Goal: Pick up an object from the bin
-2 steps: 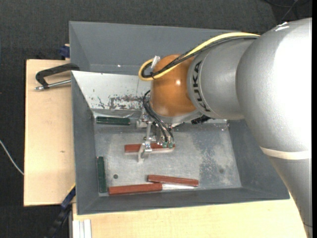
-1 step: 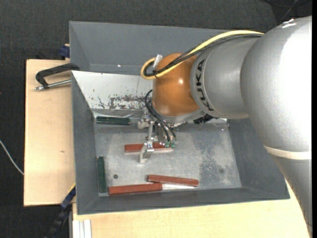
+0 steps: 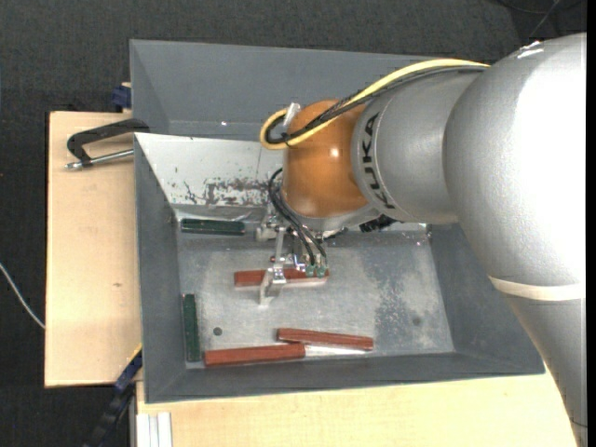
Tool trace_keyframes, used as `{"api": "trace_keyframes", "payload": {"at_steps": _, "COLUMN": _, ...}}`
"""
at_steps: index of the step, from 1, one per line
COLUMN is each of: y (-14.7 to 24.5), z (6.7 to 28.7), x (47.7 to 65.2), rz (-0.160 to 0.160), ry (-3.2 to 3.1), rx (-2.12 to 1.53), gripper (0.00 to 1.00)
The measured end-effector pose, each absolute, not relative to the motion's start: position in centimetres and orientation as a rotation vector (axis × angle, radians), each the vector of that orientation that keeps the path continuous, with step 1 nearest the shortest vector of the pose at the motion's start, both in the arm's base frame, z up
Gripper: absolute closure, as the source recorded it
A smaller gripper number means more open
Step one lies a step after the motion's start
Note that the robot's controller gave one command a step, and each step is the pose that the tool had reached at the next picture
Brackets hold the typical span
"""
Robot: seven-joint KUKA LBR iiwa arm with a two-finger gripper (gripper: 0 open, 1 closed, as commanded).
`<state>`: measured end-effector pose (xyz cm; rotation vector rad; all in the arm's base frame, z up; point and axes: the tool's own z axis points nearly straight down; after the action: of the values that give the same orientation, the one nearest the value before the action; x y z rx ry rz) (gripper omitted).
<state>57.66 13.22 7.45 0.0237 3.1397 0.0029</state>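
The tool (image 3: 291, 270) sits low over a red-brown bar (image 3: 250, 277) in the middle of the bin (image 3: 400, 296); whether it is open or closed cannot be told. A clean pick likely needs the bar centred, then a straight lift.

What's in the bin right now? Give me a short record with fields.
bin: grey metal bin, a few loose bars
gripper: gripper low at bin centre
at gripper: centre red-brown bar, lying flat, crosswise
grasp: cannot tell
front: front-left red-brown bar and front-right red-brown bar, ends meeting
left wall: green bar by left wall
back left: green bar at back
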Motion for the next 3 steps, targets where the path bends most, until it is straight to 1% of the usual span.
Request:
{"api": "trace_keyframes", "payload": {"at_steps": 1, "y": 13.26, "z": 7.50, "x": 57.28, "rz": 0.001, "ry": 3.132, "rx": 0.083, "gripper": 0.00}}
{"api": "trace_keyframes", "payload": {"at_steps": 2, "y": 13.51, "z": 7.90, "x": 57.78, "rz": 0.006, "ry": 3.142, "rx": 0.022, "gripper": 1.00}}
{"api": "trace_keyframes", "payload": {"at_steps": 3, "y": 13.50, "z": 7.90, "x": 57.79, "rz": 0.006, "ry": 3.142, "rx": 0.022, "gripper": 1.00}}
